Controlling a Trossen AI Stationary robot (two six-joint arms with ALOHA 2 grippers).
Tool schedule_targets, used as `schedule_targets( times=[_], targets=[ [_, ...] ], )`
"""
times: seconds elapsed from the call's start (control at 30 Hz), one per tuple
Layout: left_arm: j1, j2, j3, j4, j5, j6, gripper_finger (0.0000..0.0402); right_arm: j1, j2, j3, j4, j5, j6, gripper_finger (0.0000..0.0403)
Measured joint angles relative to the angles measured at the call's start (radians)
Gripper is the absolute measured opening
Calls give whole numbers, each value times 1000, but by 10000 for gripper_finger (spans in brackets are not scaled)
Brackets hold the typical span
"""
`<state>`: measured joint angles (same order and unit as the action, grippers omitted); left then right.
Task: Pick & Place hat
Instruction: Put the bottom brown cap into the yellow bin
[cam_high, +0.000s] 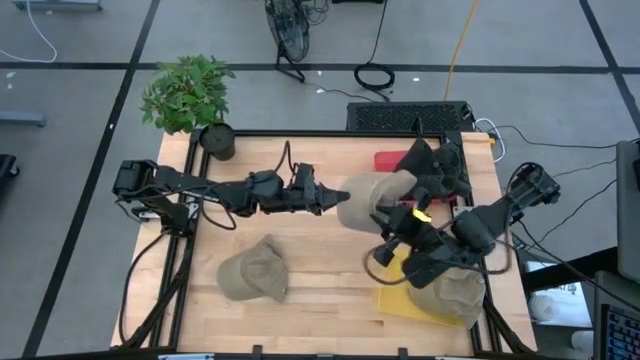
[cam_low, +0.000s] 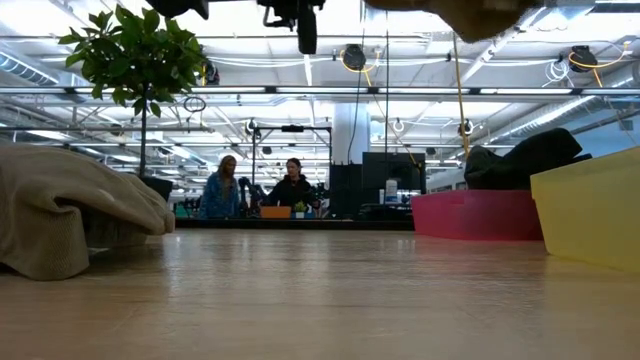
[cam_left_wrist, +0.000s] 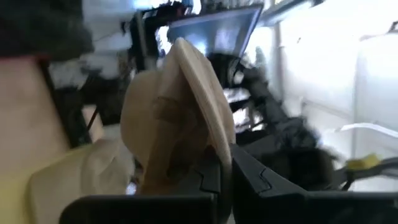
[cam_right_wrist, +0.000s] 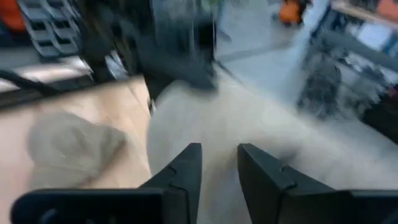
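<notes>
Tan hat (cam_high: 375, 197) brim pinched by left gripper (cam_high: 338, 197), crown rightward.

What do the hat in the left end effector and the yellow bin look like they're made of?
The held hat looks like soft woven fabric, matte tan, probably cotton canvas: it creases and sags where the left end effector pinches its brim. The yellow bin looks like rigid moulded plastic, smooth with a slight sheen and straight, crisp edges. Neither material can be confirmed from appearance alone.

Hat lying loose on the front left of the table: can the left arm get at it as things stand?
Probably not yet. The left end effector is shut on another hat held up mid-table. The loose hat itself lies uncovered, nothing over it.
</notes>
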<state>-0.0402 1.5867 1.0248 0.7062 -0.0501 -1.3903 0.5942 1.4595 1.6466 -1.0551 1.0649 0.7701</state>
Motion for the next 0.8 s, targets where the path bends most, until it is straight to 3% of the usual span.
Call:
schedule_targets(
  times=[0.13,0.37,0.5,0.67,0.8],
  targets=[
    [-10,4,0,-53,66,-10,11,53,-60,0,69,40,-51,105],
    [-44,6,0,-43,56,-11,11,124,-131,0,75,61,-49,102],
    [-65,7,0,37,33,-19,11,142,-151,0,-109,32,75,102],
    [-100,8,-1,85,-3,-20,11,157,-179,0,-511,-103,423,102],
    [-117,8,-1,221,-77,35,11,164,-216,-39,-472,-179,400,102]
  ],
)
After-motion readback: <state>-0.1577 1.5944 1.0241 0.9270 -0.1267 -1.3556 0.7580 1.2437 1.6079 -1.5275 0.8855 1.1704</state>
